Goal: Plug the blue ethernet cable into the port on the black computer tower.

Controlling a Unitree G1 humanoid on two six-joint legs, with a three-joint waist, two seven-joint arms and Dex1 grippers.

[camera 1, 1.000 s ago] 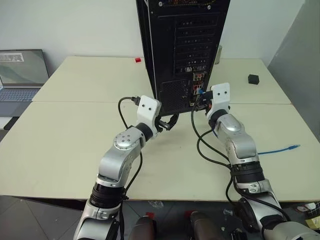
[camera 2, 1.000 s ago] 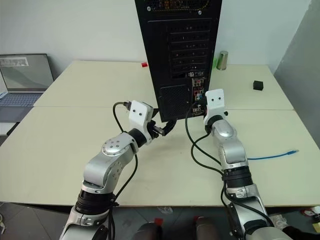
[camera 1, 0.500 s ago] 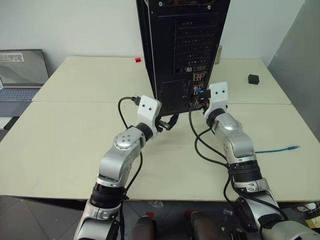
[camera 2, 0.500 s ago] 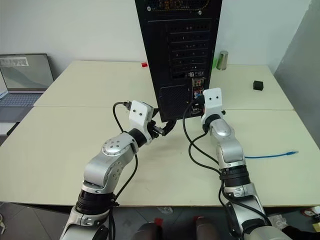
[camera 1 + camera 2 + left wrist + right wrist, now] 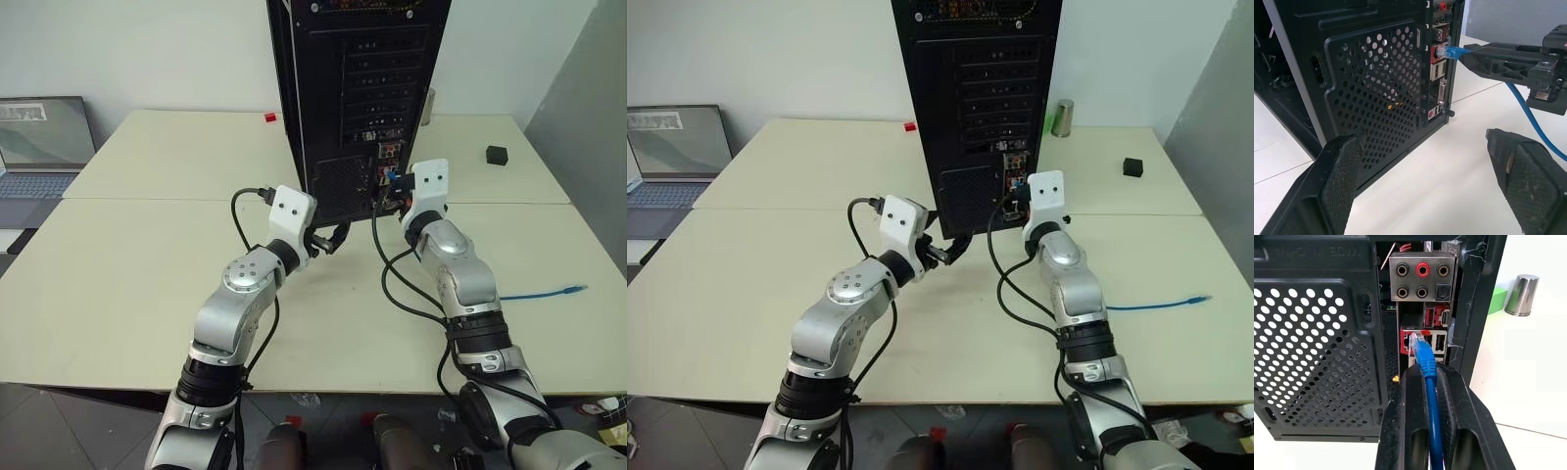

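Note:
The black computer tower (image 5: 353,88) stands upright on the table with its rear panel facing me. My right gripper (image 5: 1427,374) is shut on the blue ethernet cable (image 5: 1424,355) just behind its plug. The plug's clear tip sits at the mouth of the red-framed port (image 5: 1411,341) low on the panel. I cannot tell whether it is seated. The cable's other end (image 5: 563,291) lies on the table to the right. My left gripper (image 5: 1425,161) is open and holds nothing, level beside the tower's lower mesh grille (image 5: 1381,93).
A grey laptop (image 5: 39,147) sits open at the far left. A small black box (image 5: 497,155) and a metal cup (image 5: 1062,117) are behind the tower on the right, and a small red block (image 5: 269,117) on its left. Black arm cables loop over the table near both wrists.

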